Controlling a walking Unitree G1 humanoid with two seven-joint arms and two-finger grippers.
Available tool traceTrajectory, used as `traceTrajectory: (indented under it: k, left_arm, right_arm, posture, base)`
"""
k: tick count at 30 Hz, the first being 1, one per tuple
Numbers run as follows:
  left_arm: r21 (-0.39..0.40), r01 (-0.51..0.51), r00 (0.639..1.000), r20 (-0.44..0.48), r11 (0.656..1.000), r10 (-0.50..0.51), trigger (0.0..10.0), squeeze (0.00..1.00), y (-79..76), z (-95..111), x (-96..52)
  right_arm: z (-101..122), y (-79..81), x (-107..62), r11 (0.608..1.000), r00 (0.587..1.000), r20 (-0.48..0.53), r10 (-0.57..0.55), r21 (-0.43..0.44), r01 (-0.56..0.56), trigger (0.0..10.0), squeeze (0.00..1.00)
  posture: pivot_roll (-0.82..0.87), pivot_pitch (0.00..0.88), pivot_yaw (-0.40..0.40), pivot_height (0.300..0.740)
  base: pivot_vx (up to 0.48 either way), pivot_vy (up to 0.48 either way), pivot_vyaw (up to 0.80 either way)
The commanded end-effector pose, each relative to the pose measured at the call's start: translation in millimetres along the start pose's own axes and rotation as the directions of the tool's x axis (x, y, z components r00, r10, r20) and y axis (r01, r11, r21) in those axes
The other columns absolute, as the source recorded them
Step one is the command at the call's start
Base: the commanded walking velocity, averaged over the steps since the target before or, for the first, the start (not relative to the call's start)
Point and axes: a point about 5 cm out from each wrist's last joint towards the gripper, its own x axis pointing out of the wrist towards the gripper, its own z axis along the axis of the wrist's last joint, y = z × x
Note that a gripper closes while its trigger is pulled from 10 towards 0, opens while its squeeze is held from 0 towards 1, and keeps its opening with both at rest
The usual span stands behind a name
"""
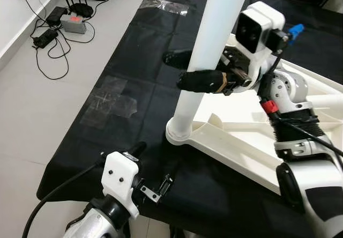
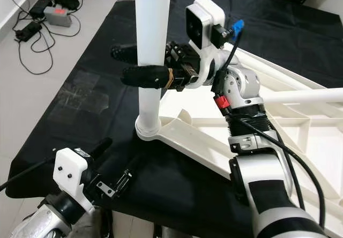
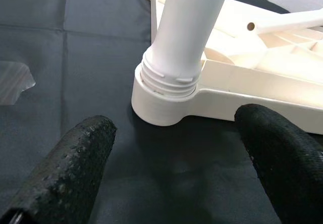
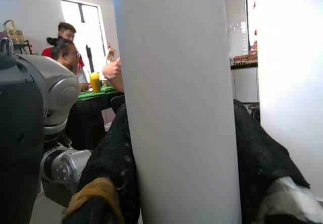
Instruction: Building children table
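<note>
The white children's table top (image 1: 241,136) lies upside down on a black cloth. A white table leg (image 1: 209,39) stands upright in its corner socket (image 1: 179,131), the thread (image 3: 169,75) partly showing above the socket. My right gripper (image 1: 174,69) is shut on the leg about halfway up, one black finger on each side. My left gripper (image 3: 176,128) is open, low over the cloth in front of the socket, touching nothing. A second white leg (image 2: 305,96) sticks out sideways over the table's underside.
The black cloth (image 1: 134,50) covers the work table, with clear tape patches (image 1: 110,101). A router and cables (image 1: 72,21) lie by the wall at far left. In the right wrist view, people (image 4: 68,50) sit at a table in the background.
</note>
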Motion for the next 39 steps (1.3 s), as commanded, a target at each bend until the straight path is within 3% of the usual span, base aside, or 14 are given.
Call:
traceTrajectory:
  k: [1, 11, 12, 13, 14, 15, 16, 17, 20, 30, 33, 34, 35, 39]
  left_arm:
    - [-0.011, 0.011, 1.0, -0.026, 1.0, -0.011, 10.0, 0.0, -2.3, -3, -2.3]
    - [-0.009, 0.005, 0.999, -0.032, 1.0, -0.005, 10.0, 0.0, 0.7, -6, 0.5]
    - [-0.01, 0.0, 1.0, -0.031, 1.0, -0.001, 10.0, 0.0, 3.3, -8, 2.2]
    - [-0.008, -0.004, 1.0, -0.027, 1.0, 0.003, 10.0, 0.0, 7.7, -11, 4.5]
    - [-0.008, -0.004, 1.0, -0.027, 1.0, 0.003, 10.0, 0.0, 7.7, -11, 4.5]
    - [-0.007, -0.007, 1.0, -0.027, 1.0, 0.006, 10.0, 0.0, 11.7, -14, 6.1]
    - [-0.007, -0.007, 1.0, -0.027, 1.0, 0.006, 10.0, 0.0, 11.7, -14, 6.1]
    - [-0.002, 0.006, 0.999, -0.039, 1.0, -0.006, 10.0, 0.0, 17.5, -22, 14.2]
    - [-0.019, 0.02, 0.998, -0.066, 1.0, -0.022, 10.0, 0.0, 28.7, -38, 29.7]
    - [-0.021, -0.015, 0.998, -0.068, 1.0, 0.013, 10.0, 0.0, 45.4, -50, 45.1]
    - [-0.004, -0.033, 0.998, -0.056, 0.999, 0.033, 10.0, 0.0, 47.4, -49, 45.3]
    - [-0.004, -0.033, 0.998, -0.056, 0.999, 0.033, 10.0, 0.0, 47.4, -49, 45.3]
    - [0.001, -0.03, 0.998, -0.05, 1.0, 0.03, 10.0, 0.0, 46.7, -49, 44.2]
    - [-0.002, -0.016, 0.999, -0.041, 1.0, 0.016, 10.0, 0.0, 45.5, -48, 42.3]
  right_arm:
    - [4, 4.3, 3.3, 0.999, 0.999, 0.017, 0.045, -0.006, -0.045, 0.0, 0.0]
    - [-4, 5.7, -18.6, 0.969, 0.945, -0.214, -0.246, -0.072, 0.236, 0.0, 0.0]
    - [-13, 14.5, -36.4, 0.857, 0.795, -0.325, -0.512, -0.13, 0.499, 0.0, 0.0]
    - [-27, 32.1, -55.8, 0.559, 0.434, -0.385, -0.815, -0.32, 0.765, 0.0, 0.0]
    - [-27, 32.1, -55.8, 0.559, 0.434, -0.385, -0.815, -0.32, 0.765, 0.0, 0.0]
    - [-30, 50.8, -70.8, 0.276, 0.12, -0.335, -0.935, -0.472, 0.837, 0.0, 0.0]
    - [-30, 50.8, -70.8, 0.276, 0.12, -0.335, -0.935, -0.472, 0.837, 0.0, 0.0]
    - [-51, 71.8, -75.3, 0.007, -0.148, -0.252, -0.956, -0.528, 0.849, 0.0, 0.0]
    - [-80, 80.1, -75.8, -0.216, -0.352, -0.202, -0.914, -0.492, 0.843, 0.0, 0.0]
    - [-108, 36.1, -53.7, -0.188, -0.283, -0.218, -0.934, -0.373, 0.908, 0.0, 0.0]
    - [-110, 32.8, -47.7, -0.143, -0.245, -0.259, -0.934, -0.357, 0.923, 10.0, 0.0]
    - [-110, 32.8, -47.7, -0.143, -0.245, -0.259, -0.934, -0.357, 0.923, 10.0, 0.0]
    - [-109, 35.2, -41.5, -0.125, -0.221, -0.279, -0.935, -0.323, 0.938, 10.0, 0.65]
    - [-106, 36.4, -28.4, 0.002, -0.087, -0.306, -0.948, -0.279, 0.96, 10.0, 1.0]
  posture:
    - [0.18, 0.328, -0.099, 0.74]
    - [0.09, 0.28, -0.138, 0.74]
    - [0.05, 0.26, -0.152, 0.74]
    - [-0.01, 0.234, -0.141, 0.74]
    - [-0.01, 0.234, -0.141, 0.74]
    - [-0.03, 0.226, -0.129, 0.74]
    - [-0.03, 0.226, -0.129, 0.74]
    - [-0.09, 0.138, -0.076, 0.74]
    - [-0.06, 0.082, -0.073, 0.74]
    - [-0.05, 0.021, -0.085, 0.74]
    - [-0.03, 0.025, -0.085, 0.74]
    - [-0.03, 0.025, -0.085, 0.74]
    - [-0.03, 0.037, -0.082, 0.74]
    - [-0.04, 0.057, -0.078, 0.74]
  base:
    - [0.0, 0.0, 0.0]
    - [0.0, 0.0, 0.0]
    - [0.0, 0.0, 0.0]
    - [0.0, 0.0, 0.0]
    - [0.0, 0.0, 0.0]
    - [0.0, 0.0, 0.0]
    - [0.0, 0.0, 0.0]
    - [0.0, 0.0, 0.0]
    - [0.0, 0.0, 0.0]
    - [0.0, 0.0, 0.0]
    - [0.0, 0.0, 0.0]
    - [0.0, 0.0, 0.0]
    - [0.0, 0.0, 0.0]
    - [0.0, 0.0, 0.0]
